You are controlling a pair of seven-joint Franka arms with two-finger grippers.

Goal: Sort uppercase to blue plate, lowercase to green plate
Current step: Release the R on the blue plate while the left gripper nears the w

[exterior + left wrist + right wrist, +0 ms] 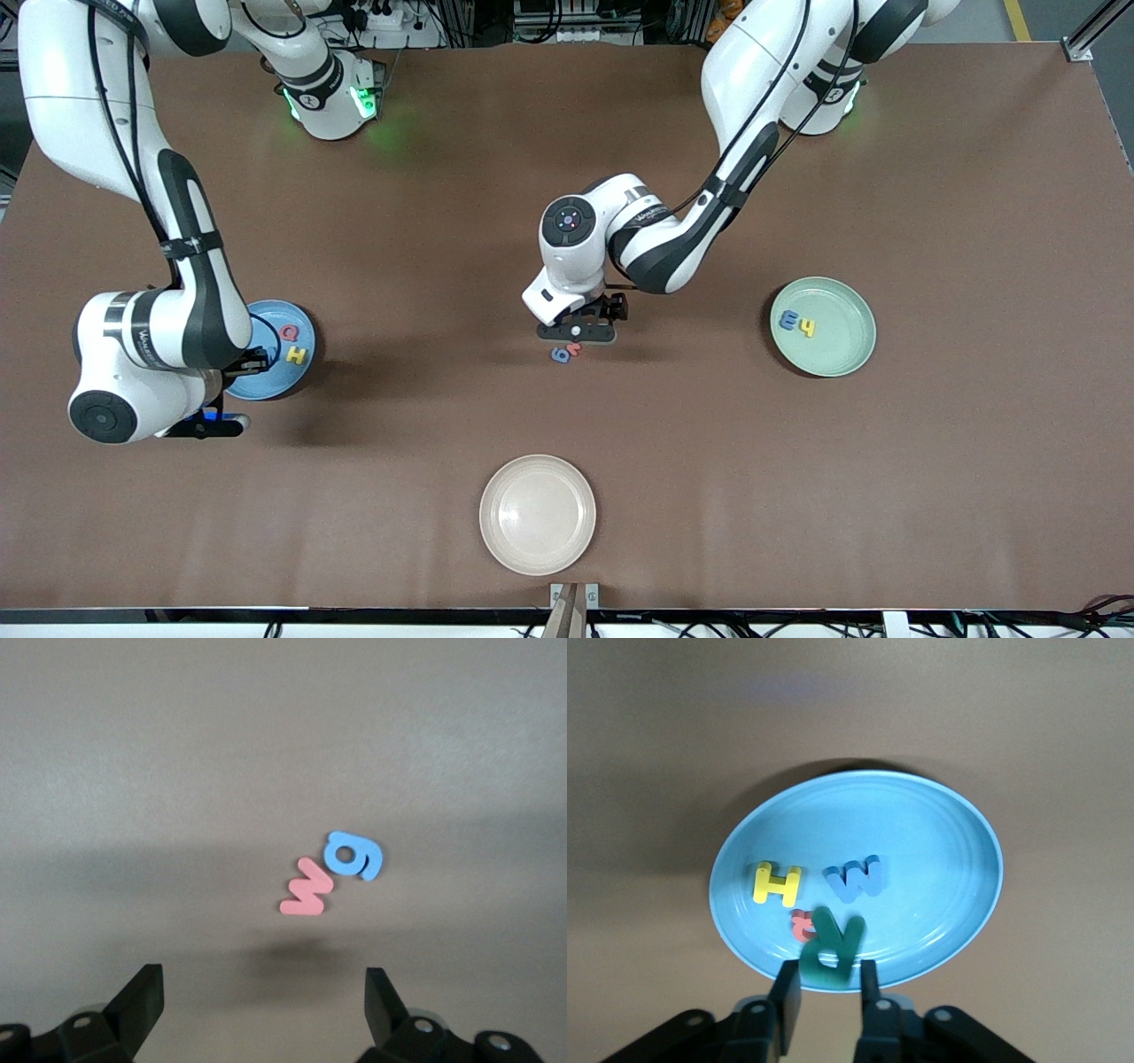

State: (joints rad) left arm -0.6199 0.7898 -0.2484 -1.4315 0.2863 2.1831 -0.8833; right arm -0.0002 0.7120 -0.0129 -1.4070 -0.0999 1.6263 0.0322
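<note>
Over the blue plate (939,850), at the right arm's end of the table, my right gripper (826,979) has its fingers slightly apart. The teal-green R (830,948), an uppercase letter, is tilted and blurred between the fingertips. Yellow H (777,882), blue M (855,879) and red Q (803,923) lie in that plate. My left gripper (264,992) hangs open and empty over mid-table, just above two lowercase letters, the red one (306,889) and the blue g (355,856), which touch each other. The green plate (855,350) holds a blue lowercase letter (787,321) and a yellow one (805,328).
A beige plate (538,514) stands near the table's front edge, nearer the front camera than the two loose letters. The brown table (797,496) stretches bare between the plates but for those two letters.
</note>
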